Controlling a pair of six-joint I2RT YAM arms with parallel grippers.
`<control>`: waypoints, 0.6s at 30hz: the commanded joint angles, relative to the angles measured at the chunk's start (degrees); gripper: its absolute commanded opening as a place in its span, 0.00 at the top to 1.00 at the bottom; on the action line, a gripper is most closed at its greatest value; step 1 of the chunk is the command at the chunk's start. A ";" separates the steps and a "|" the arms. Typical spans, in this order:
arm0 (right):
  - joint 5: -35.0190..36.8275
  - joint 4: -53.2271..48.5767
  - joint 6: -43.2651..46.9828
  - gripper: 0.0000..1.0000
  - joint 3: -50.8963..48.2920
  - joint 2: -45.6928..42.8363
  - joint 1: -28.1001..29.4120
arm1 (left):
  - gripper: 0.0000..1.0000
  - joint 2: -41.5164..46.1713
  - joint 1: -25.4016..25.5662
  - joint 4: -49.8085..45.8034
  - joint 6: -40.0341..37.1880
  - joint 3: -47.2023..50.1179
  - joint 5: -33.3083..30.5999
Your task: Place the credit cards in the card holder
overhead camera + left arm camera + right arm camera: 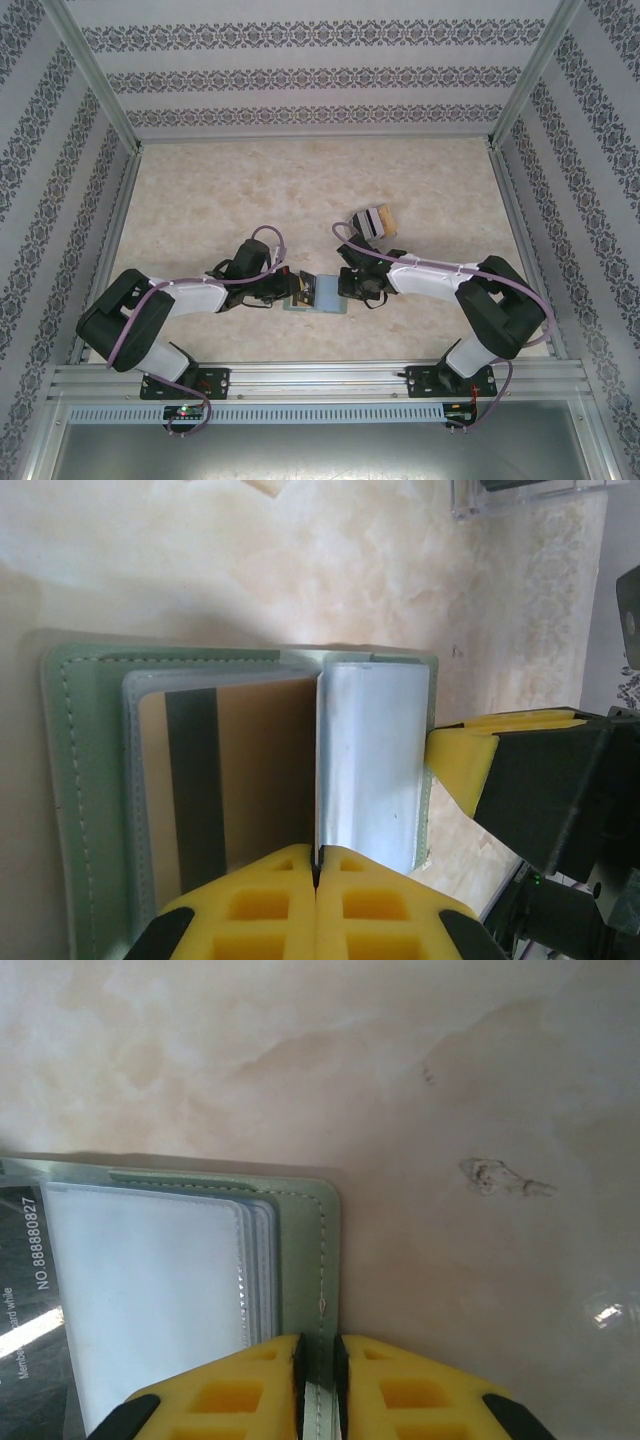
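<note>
- On the tabletop (pixel 300 190), near its front edge, between both claws: green wallet (pixel 318 293), laid open.
- Left claw (pixel 316 875): closed tight on a grey pocket leaf (pixel 370 760), which is curled upward.
- Right claw (pixel 318 1360): nearly closed, around the wallet's green edge.
- Tan card (pixel 255 770), dark-striped: tucked into a pocket.
- Dark card (pixel 25 1290): held inside the wallet.

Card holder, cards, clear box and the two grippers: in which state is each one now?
card holder: open, flat on the table.
tan card: inside a clear pocket of the card holder.
dark card: in the card holder, partly covered.
clear box: on the table, apart.
left gripper: shut on an inner pocket leaf.
right gripper: partly open around the card holder's green edge.
</note>
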State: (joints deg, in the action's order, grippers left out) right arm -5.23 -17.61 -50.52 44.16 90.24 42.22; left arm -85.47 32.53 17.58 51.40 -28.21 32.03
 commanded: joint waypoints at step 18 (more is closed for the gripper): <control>3.18 -2.16 0.75 0.82 -0.44 2.47 0.16 | 1.00 4.04 1.81 9.50 6.11 3.89 -1.50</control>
State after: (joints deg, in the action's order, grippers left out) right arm -4.95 -18.48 -50.35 44.88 90.78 42.24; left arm -80.71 33.69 23.49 55.20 -23.62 29.78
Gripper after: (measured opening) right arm 0.183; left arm 0.050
